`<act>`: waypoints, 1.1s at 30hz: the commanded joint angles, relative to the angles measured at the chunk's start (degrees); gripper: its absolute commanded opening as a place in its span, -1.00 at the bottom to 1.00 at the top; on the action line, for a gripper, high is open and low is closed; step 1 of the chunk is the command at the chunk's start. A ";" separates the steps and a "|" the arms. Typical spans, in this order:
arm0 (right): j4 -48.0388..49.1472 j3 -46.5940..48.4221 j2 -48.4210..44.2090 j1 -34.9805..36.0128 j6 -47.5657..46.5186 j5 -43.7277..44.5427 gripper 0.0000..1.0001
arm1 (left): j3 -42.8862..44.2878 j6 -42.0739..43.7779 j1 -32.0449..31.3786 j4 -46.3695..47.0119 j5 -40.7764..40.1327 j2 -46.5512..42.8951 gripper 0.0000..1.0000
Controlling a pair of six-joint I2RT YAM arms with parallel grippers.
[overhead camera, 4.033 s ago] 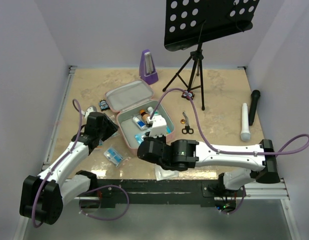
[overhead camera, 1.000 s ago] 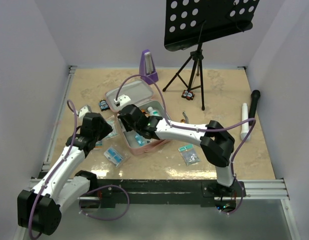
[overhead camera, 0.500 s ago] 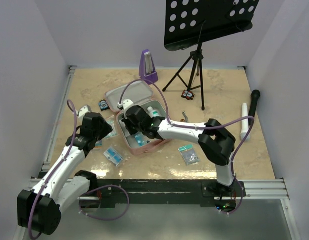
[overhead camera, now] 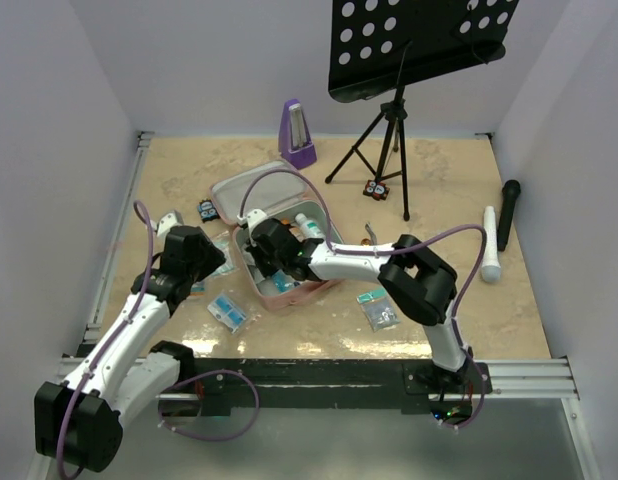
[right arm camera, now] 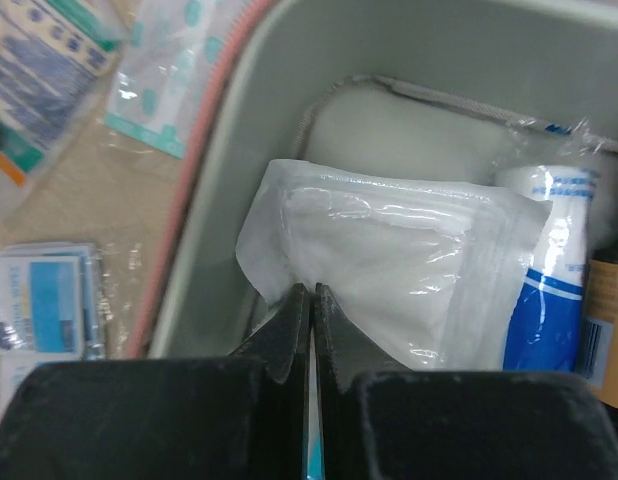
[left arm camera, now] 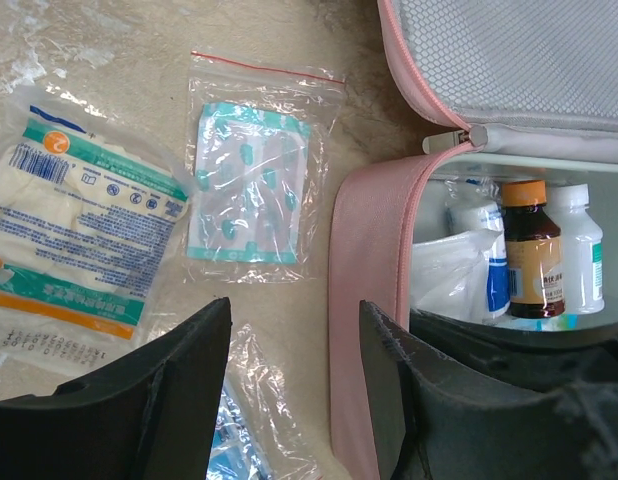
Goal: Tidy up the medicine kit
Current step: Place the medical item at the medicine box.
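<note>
The right gripper (right arm camera: pixel 309 295) is clenched, its fingers meeting on the lower edge of a white gauze pad in a clear crinkly wrapper (right arm camera: pixel 389 260), apparently pinching it. The pad stands inside the medicine kit (overhead camera: pixel 289 296), a pink square soft-sided zip case with grey lining. It leans beside a white plastic bottle with a blue label (right arm camera: pixel 544 270) and a brown bottle with an orange cap (left arm camera: pixel 532 250).

The left gripper (left arm camera: pixel 294 330) is released and holds nothing. It hovers just outside the kit's left wall, over a clear zip bag of teal blister pills (left arm camera: pixel 247 185) and a printed white dressing packet (left arm camera: pixel 74 230).

The kit sits mid-table, left of centre, with its lid laid back. It looks light and floppy. I judge its fabric walls would buckle under a push and the whole case could slide, so the stitched pink rim near the zip is the soundest hold.

The beige marbled tabletop (overhead camera: pixel 449 180) looks smooth and glossy. A purple pyramid metronome (overhead camera: pixel 297 132), a black music stand (overhead camera: pixel 389 110), a white cylinder (overhead camera: pixel 490 245) and a black microphone (overhead camera: pixel 507 212) stand or lie further out. Plain pale walls close in three sides.
</note>
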 commanded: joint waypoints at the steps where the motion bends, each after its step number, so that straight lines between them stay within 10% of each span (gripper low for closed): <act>1: -1.33 2.58 0.62 -0.91 0.27 3.88 -1.00 | -0.80 0.68 0.13 0.95 0.07 -0.95 0.17; 8: -2.48 3.81 0.10 -0.91 -0.17 6.62 -1.00 | -1.42 0.32 0.13 1.74 0.68 -0.69 0.17; 14: -0.54 2.76 -3.06 -0.82 0.70 4.60 -0.18 | -0.98 0.50 0.13 1.92 0.77 -0.60 0.16; 22: -1.51 1.62 -8.24 -0.82 0.97 3.45 0.01 | -1.07 0.41 0.13 2.10 1.21 -0.69 0.16; 29: -5.11 0.65 -7.47 -0.91 1.23 11.88 -1.00 | -1.16 0.41 0.13 2.54 1.39 -0.16 0.15; 33: -5.12 0.04 -6.15 -0.91 1.32 12.16 -1.00 | -0.98 0.50 0.13 2.45 1.48 0.19 0.15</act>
